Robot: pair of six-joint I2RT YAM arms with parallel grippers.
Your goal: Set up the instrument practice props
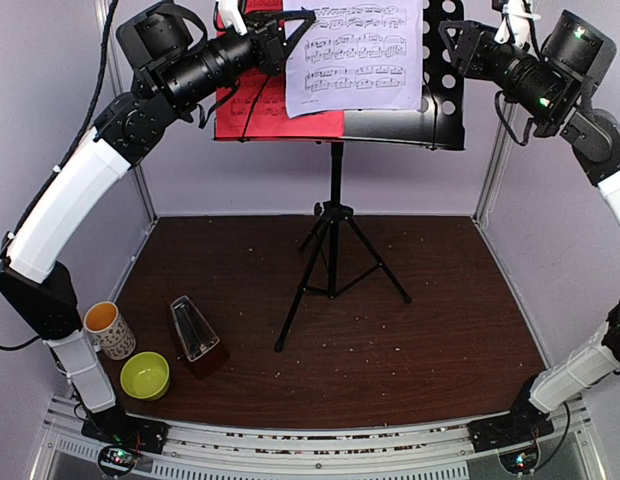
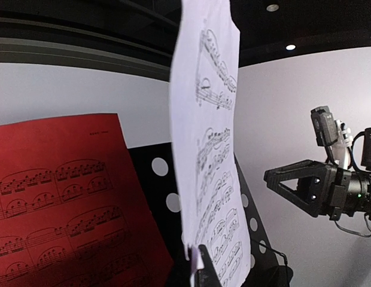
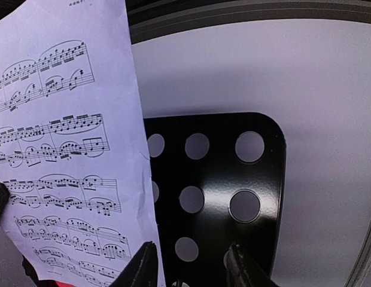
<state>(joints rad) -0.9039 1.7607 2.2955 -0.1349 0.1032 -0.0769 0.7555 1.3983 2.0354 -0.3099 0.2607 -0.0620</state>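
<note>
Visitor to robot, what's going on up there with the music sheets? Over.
Left gripper shut on white sheet, held before the stand desk. Right gripper open at its right edge. Red sheet on desk, metronome down on table. Nothing blocking.

"Can you see how the left gripper (image 1: 295, 35) meets the white sheet (image 1: 355, 55)?"

"No. From above its tips are lost against the paper's edge, and its wrist view cuts the fingers off at the bottom."

"And the red sheet (image 1: 290, 125)?"

"The right part is behind the white one and the upper left is behind the arm."

"The desk (image 1: 400, 128)?"

"Mostly covered. The white sheet's top runs past the top view's edge, and what's under the metronome (image 1: 197, 338) cover is too small to tell."
</note>
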